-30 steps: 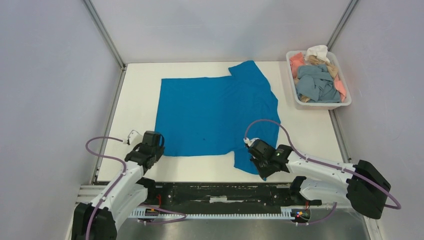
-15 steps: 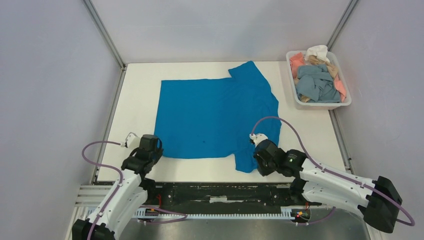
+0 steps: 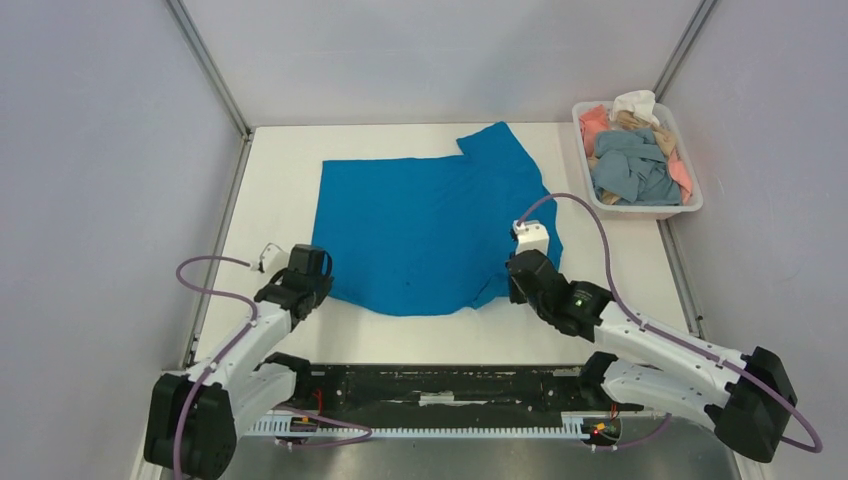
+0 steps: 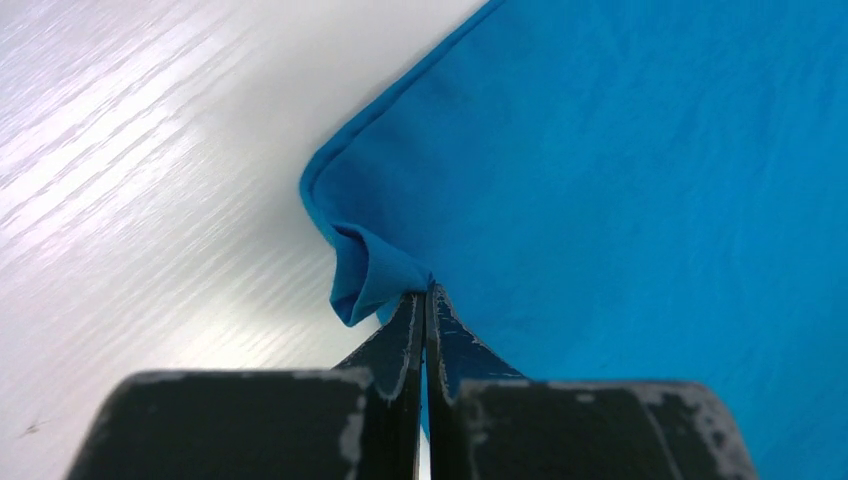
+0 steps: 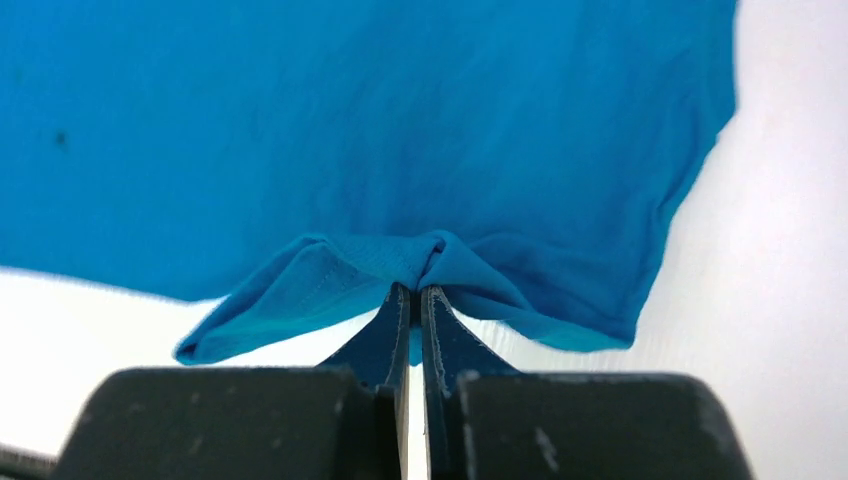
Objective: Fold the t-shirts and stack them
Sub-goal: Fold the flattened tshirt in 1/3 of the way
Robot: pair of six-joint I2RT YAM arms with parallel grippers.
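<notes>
A bright blue t-shirt [image 3: 430, 225] lies spread on the white table. My left gripper [image 3: 318, 288] is shut on its near left corner; in the left wrist view [image 4: 424, 292] the cloth [image 4: 640, 160] bunches at the fingertips. My right gripper [image 3: 512, 290] is shut on the near right hem, lifted off the table; in the right wrist view [image 5: 415, 287] the blue cloth [image 5: 400, 130] folds around the tips. Grey-blue [image 3: 632, 165], salmon pink [image 3: 593, 121], tan [image 3: 634, 123] and white [image 3: 636, 103] t-shirts lie heaped in the tray.
A white plastic tray [image 3: 645, 209] stands at the far right of the table. Bare white tabletop [image 3: 270, 190] shows left of the blue shirt. Metal frame posts and grey walls enclose the table on three sides.
My right gripper moved away from the near edge, carrying the shirt's near hem. The near right sleeve that hung toward the front edge is now pulled up and inward.
</notes>
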